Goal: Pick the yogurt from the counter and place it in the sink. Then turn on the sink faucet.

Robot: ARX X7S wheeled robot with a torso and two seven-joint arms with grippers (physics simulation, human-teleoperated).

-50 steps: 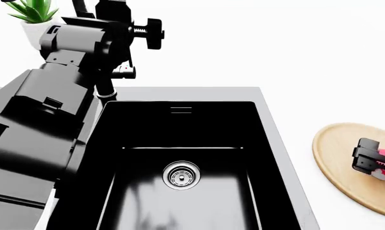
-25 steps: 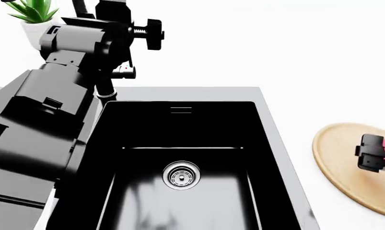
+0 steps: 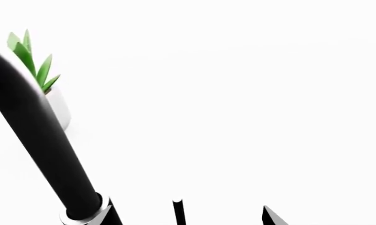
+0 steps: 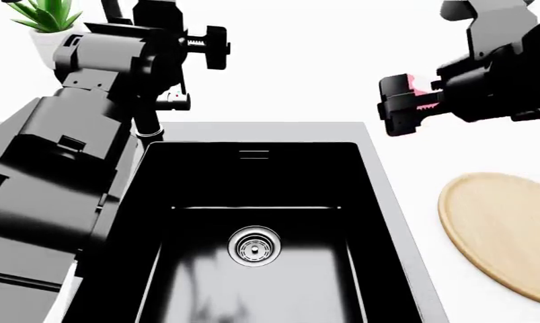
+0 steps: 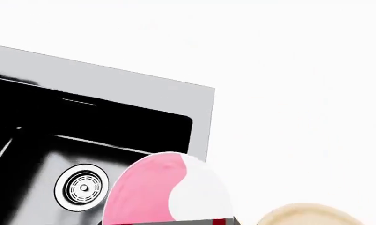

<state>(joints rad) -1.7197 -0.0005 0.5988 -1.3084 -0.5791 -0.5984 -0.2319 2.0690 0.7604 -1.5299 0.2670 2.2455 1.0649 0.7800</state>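
The yogurt, a pink and white cup, is held in the air by my right gripper, which is shut on it. It hangs above the white counter, just right of the sink's back right corner. The black sink lies below with its steel drain; the right wrist view shows its rim under the cup. The sink faucet stands at the basin's back left corner. My left gripper hovers open beside the faucet pipe, holding nothing.
A round wooden board lies on the counter right of the sink, with nothing on it. A potted green plant stands at the back left behind the faucet. My left arm covers the sink's left edge.
My right gripper has lifted the yogurt off the wooden board and carried it up and left toward the sink. The left arm has not moved.
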